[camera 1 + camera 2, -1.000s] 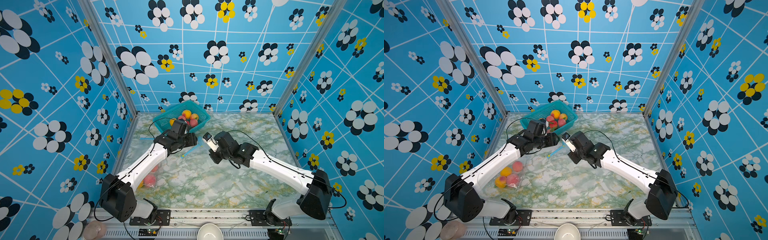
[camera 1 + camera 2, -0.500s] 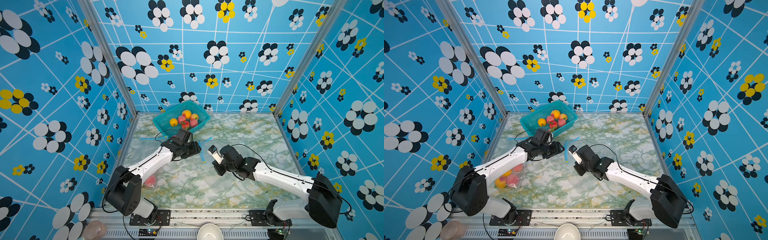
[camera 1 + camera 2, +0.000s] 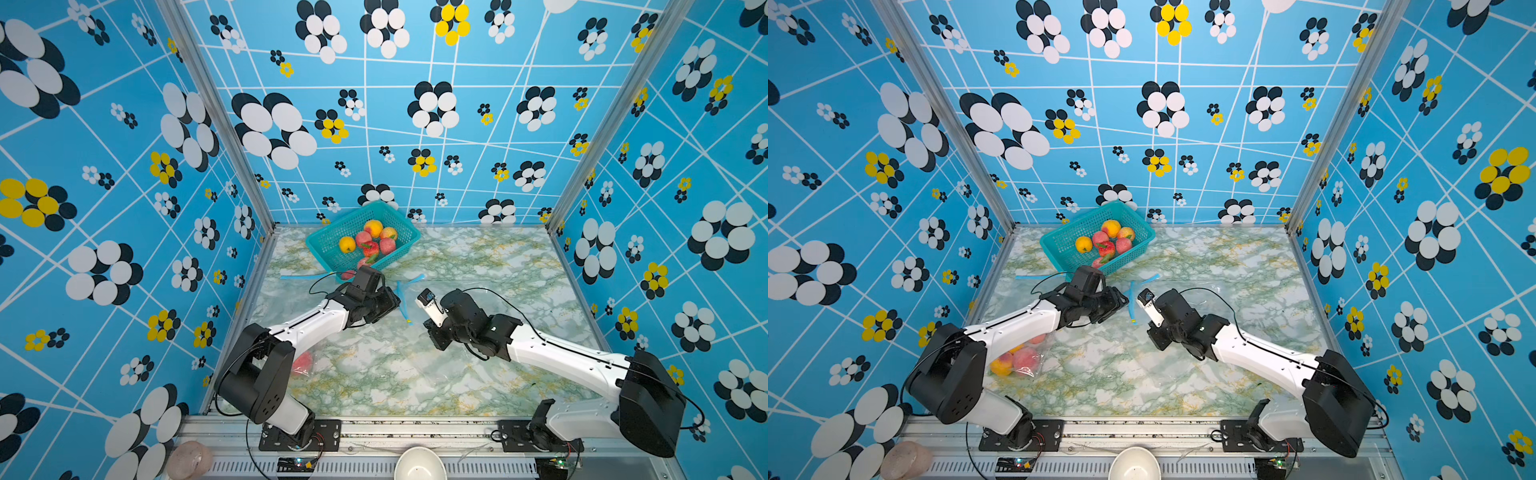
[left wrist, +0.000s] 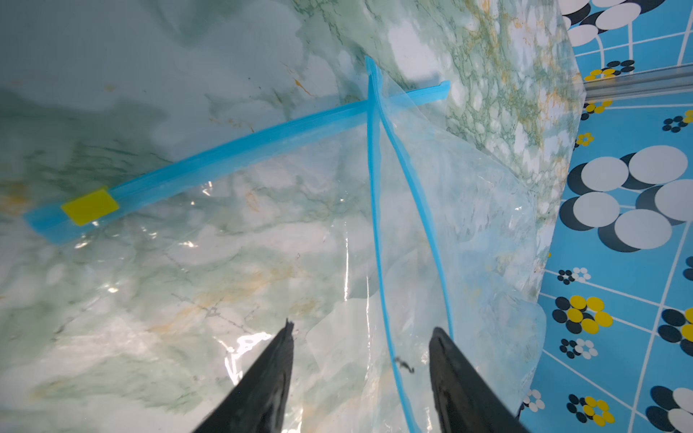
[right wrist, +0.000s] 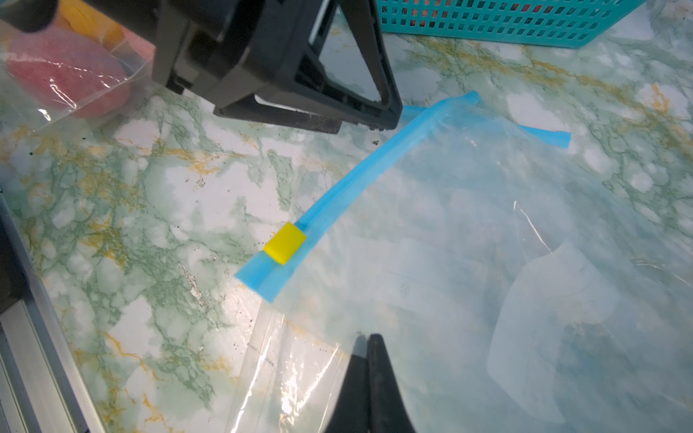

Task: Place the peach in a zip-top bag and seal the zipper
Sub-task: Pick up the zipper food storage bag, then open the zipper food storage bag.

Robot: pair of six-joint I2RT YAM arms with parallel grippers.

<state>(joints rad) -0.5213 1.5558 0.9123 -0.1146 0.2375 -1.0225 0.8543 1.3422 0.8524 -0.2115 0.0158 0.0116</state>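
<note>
Left wrist view: left gripper (image 4: 362, 326) half-wide and narrowing, astride the blue rim of the zip-top bag (image 4: 412, 243) at desk (image 3: 374, 382) centre; right gripper (image 5: 369, 337) pinched shut. Pulled back from the basket (image 3: 328, 249) at 12 o'clock, peach (image 3: 363, 239) still inside: bag-opening first, likely.

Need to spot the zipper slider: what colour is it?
Yellow slider; clearest in the right wrist view.

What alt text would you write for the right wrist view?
A clear zip-top bag with a blue zipper strip and yellow slider lies on a marble table. The right gripper, jaws shut, is close to it.
</note>
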